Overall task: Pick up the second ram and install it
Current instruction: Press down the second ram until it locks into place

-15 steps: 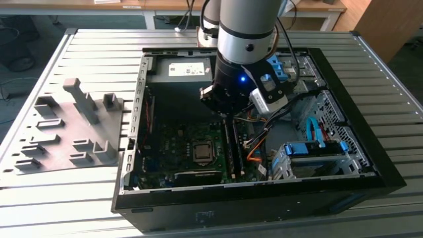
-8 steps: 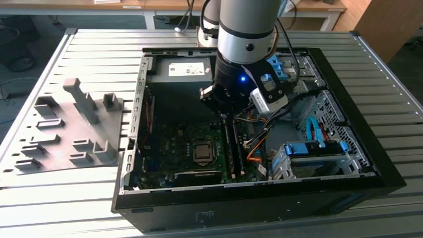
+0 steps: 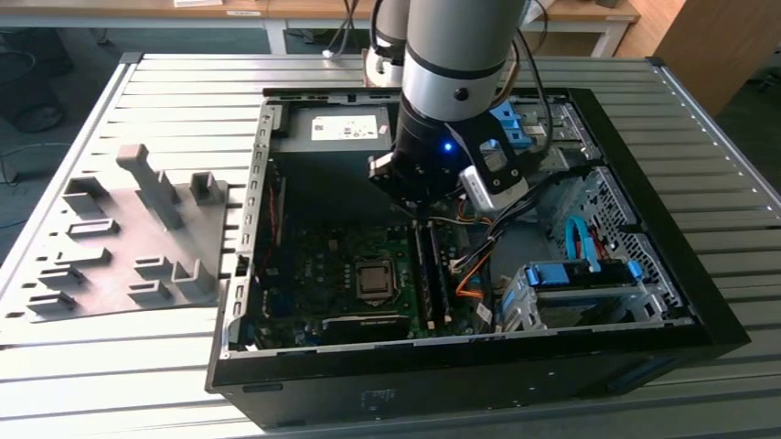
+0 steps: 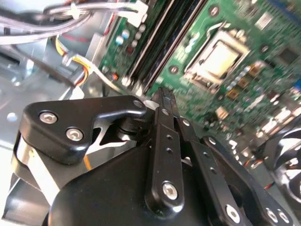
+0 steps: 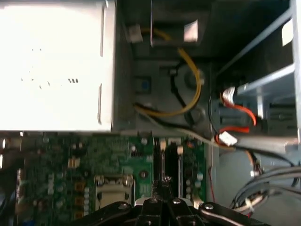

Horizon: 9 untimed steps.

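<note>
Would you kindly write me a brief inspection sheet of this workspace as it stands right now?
Surface: slatted metal table, carrying an open computer case.
Job's things: memory strips stand in the motherboard's slots; which one is the second ram, cannot tell.
Clutter: grey moulded holder at the exterior view's left.
Grippers: tool low over the memory slots.
Cables: orange and blue leads beside the drive cage.
Surroundings: desks behind.

Gripper (image 4: pixel 162 101) fingers closed together, tips just above memory slots (image 4: pixel 155 40) beside CPU socket (image 4: pixel 217 60) on motherboard (image 4: pixel 263 70).
</note>
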Motion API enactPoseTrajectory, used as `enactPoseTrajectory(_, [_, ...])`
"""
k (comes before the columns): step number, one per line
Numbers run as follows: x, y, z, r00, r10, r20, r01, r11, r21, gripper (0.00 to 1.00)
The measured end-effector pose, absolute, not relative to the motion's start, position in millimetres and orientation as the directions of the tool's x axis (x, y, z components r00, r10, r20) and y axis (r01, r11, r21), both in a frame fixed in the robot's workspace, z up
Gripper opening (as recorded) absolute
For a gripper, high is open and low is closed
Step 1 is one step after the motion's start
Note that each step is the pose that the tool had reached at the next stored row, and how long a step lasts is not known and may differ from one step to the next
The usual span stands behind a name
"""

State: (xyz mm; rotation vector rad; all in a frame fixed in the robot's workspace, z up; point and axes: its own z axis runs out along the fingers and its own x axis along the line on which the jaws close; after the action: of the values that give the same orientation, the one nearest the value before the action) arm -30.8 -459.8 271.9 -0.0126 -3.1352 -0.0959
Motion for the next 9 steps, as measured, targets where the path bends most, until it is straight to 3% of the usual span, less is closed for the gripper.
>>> enactPoseTrajectory(9, [-30.5, -459.8, 271.8, -1.000, 0.008, 0.005, 0.008, 0.999, 0.054, 0.10])
